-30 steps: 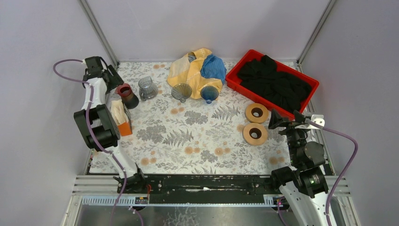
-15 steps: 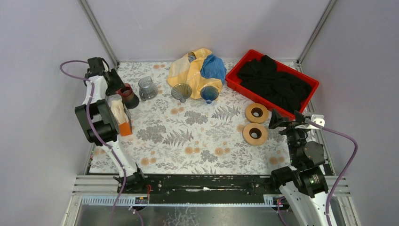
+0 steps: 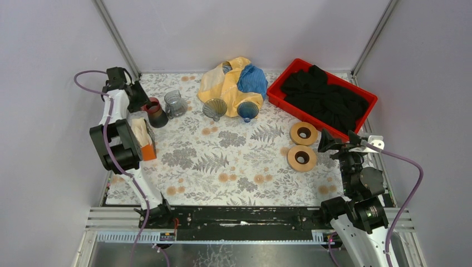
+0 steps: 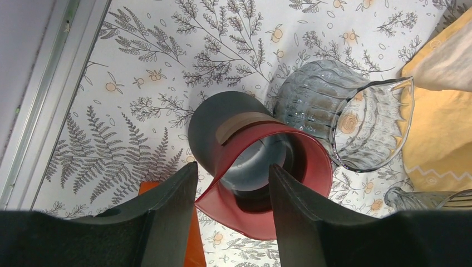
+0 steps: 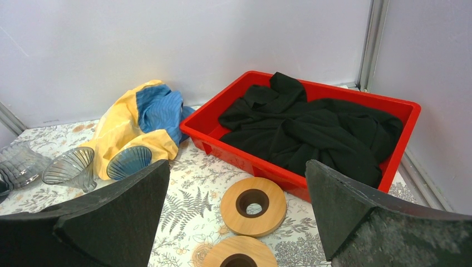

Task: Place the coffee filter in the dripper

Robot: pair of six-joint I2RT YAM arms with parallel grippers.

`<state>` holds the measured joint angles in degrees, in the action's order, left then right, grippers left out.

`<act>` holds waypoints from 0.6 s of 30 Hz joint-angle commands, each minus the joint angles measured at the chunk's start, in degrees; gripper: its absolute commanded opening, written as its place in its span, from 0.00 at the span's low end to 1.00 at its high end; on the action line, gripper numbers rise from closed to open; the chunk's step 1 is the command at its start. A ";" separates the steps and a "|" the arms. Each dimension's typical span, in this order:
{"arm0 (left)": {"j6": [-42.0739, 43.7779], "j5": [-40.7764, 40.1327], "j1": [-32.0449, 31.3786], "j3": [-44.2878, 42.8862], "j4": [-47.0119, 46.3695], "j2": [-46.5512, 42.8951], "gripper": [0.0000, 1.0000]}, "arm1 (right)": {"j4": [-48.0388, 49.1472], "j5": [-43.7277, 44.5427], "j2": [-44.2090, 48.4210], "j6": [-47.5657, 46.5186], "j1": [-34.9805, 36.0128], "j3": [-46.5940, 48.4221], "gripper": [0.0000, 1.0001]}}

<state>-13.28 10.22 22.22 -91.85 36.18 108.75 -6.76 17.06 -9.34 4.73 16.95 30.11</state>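
Left claw (image 4: pixel 232 172): upper left of the overhead view, lowered over the red dripper (image 4: pixel 311 167). It is spread part-way, one finger (image 4: pixel 167 222) outside the dripper's rim and the other in front of its mouth. I cannot tell whether either pad touches the red wall. Red dripper: upper left of the counter (image 3: pixel 234 167), a red cone on a dark base, its mouth turned toward the left wrist camera. Coffee filters (image 3: pixel 138 130): a pale stack standing in an orange holder (image 3: pixel 147 151), just below the dripper in the overhead view and beside the left arm's forearm; none is in the dripper. Glass pitcher (image 4: pixel 334 122): ribbed and clear with a spout, just right of the red dripper; I cannot tell if the two touch. Clear glass dripper (image 3: pixel 215 108) and blue glass dripper (image 3: pixel 247 110): side by side at upper centre, mouths tipped toward the camera. Yellow and blue cloth (image 3: pixel 228 80): bunched behind those two, against the back wall. Red tray (image 3: pixel 275 94): upper right, set at an angle, holding a heap of black cloth (image 3: pixel 325 100). Two wooden rings (image 3: pixel 303 133): right of centre, one above the other in the frame, the upper one near the tray's lower edge. Right claw (image 5: pixel 236 167): right side of the overhead view, just right of the rings, fully spread with nothing between its fingers and facing the tray.
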 commanded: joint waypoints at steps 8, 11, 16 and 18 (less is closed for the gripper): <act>4.08 1.16 -0.24 -5.99 1.79 2.80 0.56 | 3.80 1.30 -0.67 -0.91 0.52 0.05 0.99; 4.30 2.97 -0.16 -7.04 1.86 4.25 0.56 | 3.81 1.27 -0.76 -0.89 0.53 0.08 0.99; 4.49 3.66 -0.19 -8.08 2.49 5.91 0.53 | 3.82 1.26 -0.85 -1.00 0.59 0.04 0.99; 4.49 3.24 -0.17 -8.08 2.56 6.08 0.50 | 3.83 1.27 -0.85 -0.93 0.60 -0.01 0.99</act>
<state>-10.28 12.32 22.17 -97.93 37.50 113.91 -6.74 17.08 -9.54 4.69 17.08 30.11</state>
